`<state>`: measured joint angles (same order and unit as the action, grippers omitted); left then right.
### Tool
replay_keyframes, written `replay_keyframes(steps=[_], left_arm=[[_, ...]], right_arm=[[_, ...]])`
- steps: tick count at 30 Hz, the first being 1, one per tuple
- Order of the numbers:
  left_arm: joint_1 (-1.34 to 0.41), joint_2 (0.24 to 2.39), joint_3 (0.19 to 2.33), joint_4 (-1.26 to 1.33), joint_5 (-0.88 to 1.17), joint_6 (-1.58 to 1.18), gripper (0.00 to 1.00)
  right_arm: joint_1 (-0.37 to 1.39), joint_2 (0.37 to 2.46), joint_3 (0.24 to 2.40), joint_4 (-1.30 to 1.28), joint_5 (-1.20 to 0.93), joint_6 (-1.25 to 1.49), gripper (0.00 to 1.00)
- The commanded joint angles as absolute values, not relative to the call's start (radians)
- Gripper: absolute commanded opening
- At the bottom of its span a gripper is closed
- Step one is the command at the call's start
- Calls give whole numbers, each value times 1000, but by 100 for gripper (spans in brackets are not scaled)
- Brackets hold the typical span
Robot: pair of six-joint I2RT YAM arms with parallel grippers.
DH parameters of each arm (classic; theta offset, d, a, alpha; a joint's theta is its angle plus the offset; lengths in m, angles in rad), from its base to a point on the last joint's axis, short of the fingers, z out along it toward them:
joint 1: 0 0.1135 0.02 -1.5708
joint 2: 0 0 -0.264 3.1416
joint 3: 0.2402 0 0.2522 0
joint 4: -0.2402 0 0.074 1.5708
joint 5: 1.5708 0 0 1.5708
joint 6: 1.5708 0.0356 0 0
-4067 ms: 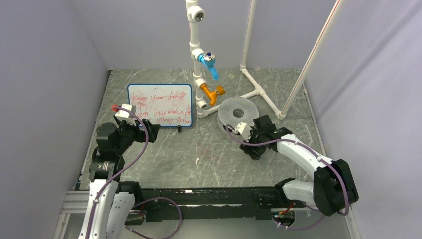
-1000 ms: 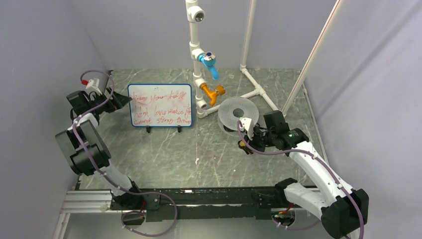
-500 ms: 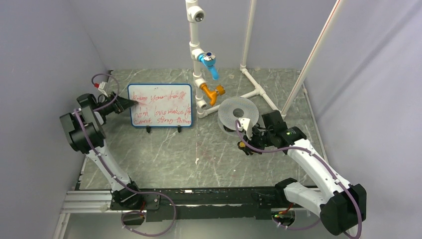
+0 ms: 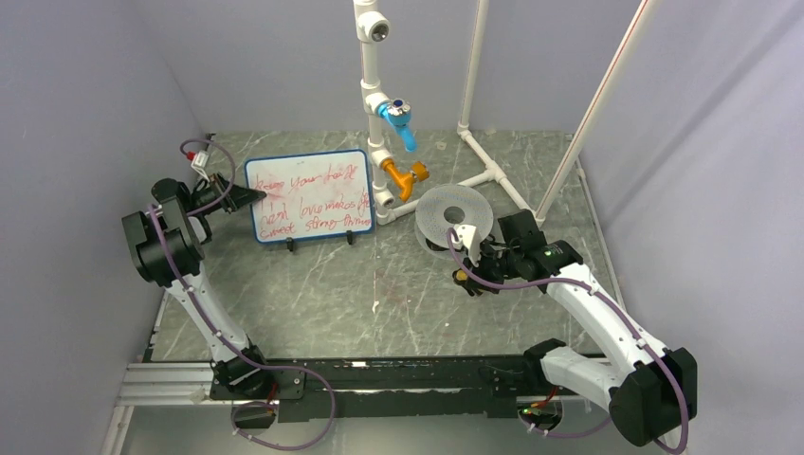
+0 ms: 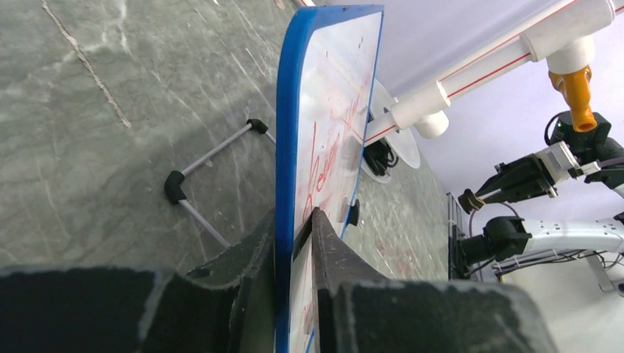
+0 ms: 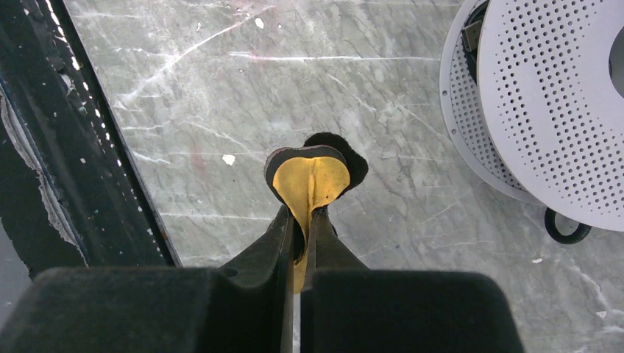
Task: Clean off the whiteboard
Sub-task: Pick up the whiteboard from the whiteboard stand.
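The whiteboard [image 4: 308, 196] stands on small black feet at the back left, blue-framed and covered in red handwriting. My left gripper [image 4: 248, 196] is shut on its left edge. In the left wrist view the blue frame [image 5: 291, 110] runs between the two fingers, which press on both faces at the left gripper [image 5: 294, 217]. My right gripper [image 4: 465, 278] hovers over the table right of centre, shut on a small round eraser pad [image 6: 309, 176], yellow with a black rim.
A round grey perforated disc [image 4: 453, 216] lies just behind the right gripper. A white pipe post with a blue valve [image 4: 398, 118] and an orange valve [image 4: 406, 176] stands right of the board. A white pipe frame [image 4: 493, 172] stands at the back right.
The left gripper closed on the board's left edge, and the board turned slightly, its right end now farther back. The right arm moved up with the eraser.
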<state>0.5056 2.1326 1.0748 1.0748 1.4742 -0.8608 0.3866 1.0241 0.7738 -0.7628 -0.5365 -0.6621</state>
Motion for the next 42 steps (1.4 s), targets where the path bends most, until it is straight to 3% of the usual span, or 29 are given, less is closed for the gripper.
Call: replay_keyframes(steps=[1, 6, 14, 32, 37, 42], left_arm=[[501, 2093, 1047, 1126, 1478, -825, 21], [504, 2068, 1020, 1245, 1464, -878, 0], [537, 2016, 1036, 1652, 1389, -1175, 0], [570, 1697, 999, 1658, 1239, -1256, 0], [584, 1472, 849, 1380, 1190, -1078, 0], [586, 1107, 720, 737, 1071, -679, 0]], right_arm=[[386, 1011, 801, -757, -554, -678, 0], [386, 1002, 799, -758, -555, -681, 0], [386, 994, 800, -764, -565, -683, 0], [387, 966, 797, -767, -573, -689, 0], [388, 957, 800, -770, -580, -690, 0], [388, 948, 801, -775, -590, -695, 0]])
